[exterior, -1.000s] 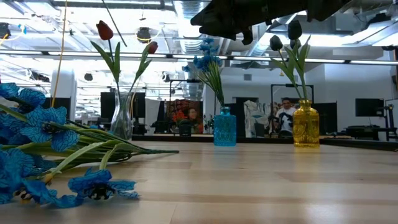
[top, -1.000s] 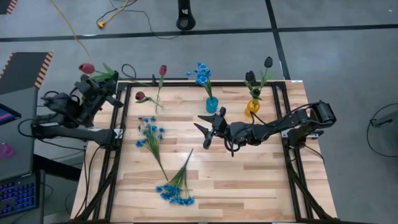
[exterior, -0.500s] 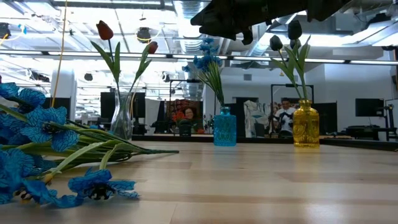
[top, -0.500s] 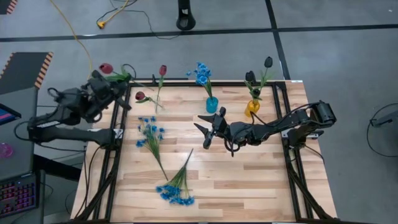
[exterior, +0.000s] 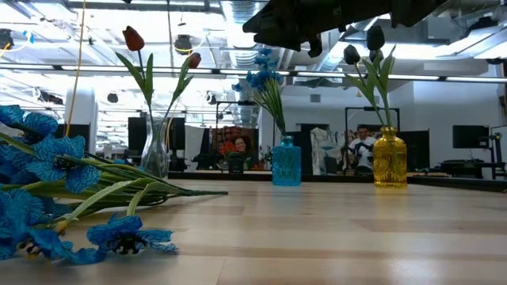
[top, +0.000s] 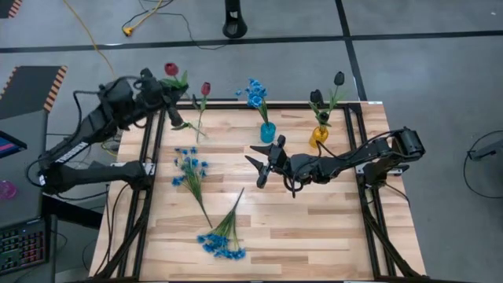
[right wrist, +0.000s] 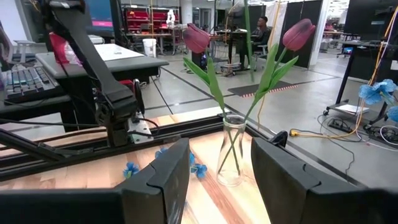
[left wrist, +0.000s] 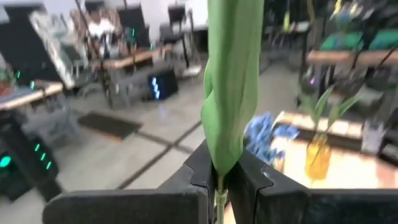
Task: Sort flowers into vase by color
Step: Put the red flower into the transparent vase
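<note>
Upper left of the high view, the left end effector [top: 159, 85] pinches a red tulip [top: 170, 70] stem near the clear vase [right wrist: 232, 151]. Misaligned, it could topple it. Right end effector [top: 262, 163] hangs spread mid-table.

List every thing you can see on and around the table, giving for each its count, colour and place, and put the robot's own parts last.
Clear vase: one, glass, far left of the table, holding two dark red tulips.
Blue vase: one, far edge at the middle, holding blue blossoms.
Yellow vase: one, far right, holding two near-black tulips.
Loose blue flower bunches: two, lying on the left half of the wooden table.
Red tulip in transit: one, off the table's far left corner.
Left gripper: shut on the red tulip's green stem.
Right gripper: open, empty, above the table's middle.
</note>
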Motion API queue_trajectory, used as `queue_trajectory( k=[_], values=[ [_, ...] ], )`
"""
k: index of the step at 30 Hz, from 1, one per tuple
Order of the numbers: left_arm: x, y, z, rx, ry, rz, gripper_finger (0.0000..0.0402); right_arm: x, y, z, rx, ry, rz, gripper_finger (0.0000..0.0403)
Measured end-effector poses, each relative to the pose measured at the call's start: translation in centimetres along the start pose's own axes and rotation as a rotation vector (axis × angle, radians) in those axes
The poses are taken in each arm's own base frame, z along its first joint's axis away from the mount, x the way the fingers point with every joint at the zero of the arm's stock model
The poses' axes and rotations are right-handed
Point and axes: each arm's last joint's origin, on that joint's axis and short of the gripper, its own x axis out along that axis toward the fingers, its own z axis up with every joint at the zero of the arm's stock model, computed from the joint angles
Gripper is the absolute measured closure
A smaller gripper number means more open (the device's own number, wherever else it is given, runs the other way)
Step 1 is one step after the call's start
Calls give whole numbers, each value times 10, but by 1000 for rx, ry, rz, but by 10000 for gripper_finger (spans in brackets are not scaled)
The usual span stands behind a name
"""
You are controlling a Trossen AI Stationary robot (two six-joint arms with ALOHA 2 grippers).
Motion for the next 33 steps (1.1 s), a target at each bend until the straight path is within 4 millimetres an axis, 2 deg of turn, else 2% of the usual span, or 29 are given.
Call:
queue_trajectory(
  k=[6, 12, 15, 20, 33],
  values=[
    [5, 26, -8, -7, 118, 1, 386, 3, -5, -4, -4, 32, -17, 206],
    [25, 45, -25, -95, 207, -166, 386, 6, -12, -8, 25, 74, -40, 206],
    [36, 50, -32, -96, 246, -181, 386, 7, -14, -9, 33, 85, -48, 206],
    [52, 54, -45, -110, 331, -192, 386, 8, -15, -10, 28, 92, -50, 206],
    [65, 56, -59, -108, 423, -172, 386, 8, -15, -11, 21, 99, -49, 206]
  ],
)
